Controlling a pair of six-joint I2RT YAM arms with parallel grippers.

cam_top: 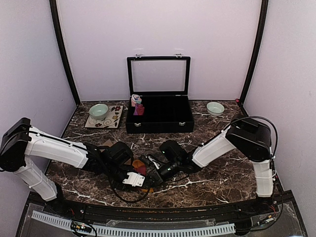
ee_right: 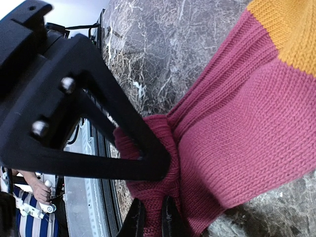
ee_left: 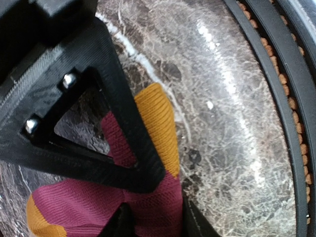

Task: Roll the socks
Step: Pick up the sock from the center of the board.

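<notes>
A red-maroon sock with an orange toe lies on the marble table near the front middle, where both arms meet. In the left wrist view the sock runs flat under my left gripper, whose fingers are closing on both sides of the maroon fabric beside the orange toe. My right gripper is shut on a bunched fold of the same sock. In the top view the left gripper and right gripper nearly touch. A tan scrap shows behind the left arm, too small to identify.
A black case with its lid open stands at the back middle, with rolled bundles in its left end. A green bowl sits on a patterned mat at the back left. A small bowl is at the back right. The table's front rail is close.
</notes>
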